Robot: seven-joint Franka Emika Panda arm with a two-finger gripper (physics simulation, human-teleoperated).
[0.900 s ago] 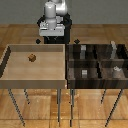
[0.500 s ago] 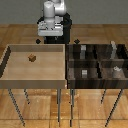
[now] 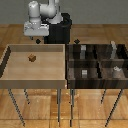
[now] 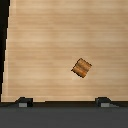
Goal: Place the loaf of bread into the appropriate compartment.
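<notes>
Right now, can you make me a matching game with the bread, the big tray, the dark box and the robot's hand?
Things:
1. bread
2. tray
3. box with four cells
4. hand

Descriptions:
A. dark brown wood, on the exterior view's right
B. hanging above the tray's far edge
C. lying on the tray floor
D. light tan, on the exterior view's left

Pairs: 1-C, 2-D, 3-A, 4-B

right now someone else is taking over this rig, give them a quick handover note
Gripper: open and empty, above the far side of the light tan tray.
Loaf of bread: lying loose on the tray floor, not touched by the fingers.
Dark four-cell bin: beside the tray on the exterior view's right, holding small pale grey blocks.
Done: nothing yet.
Left: descend, grasp the loaf, carry it to its compartment, release.
</notes>
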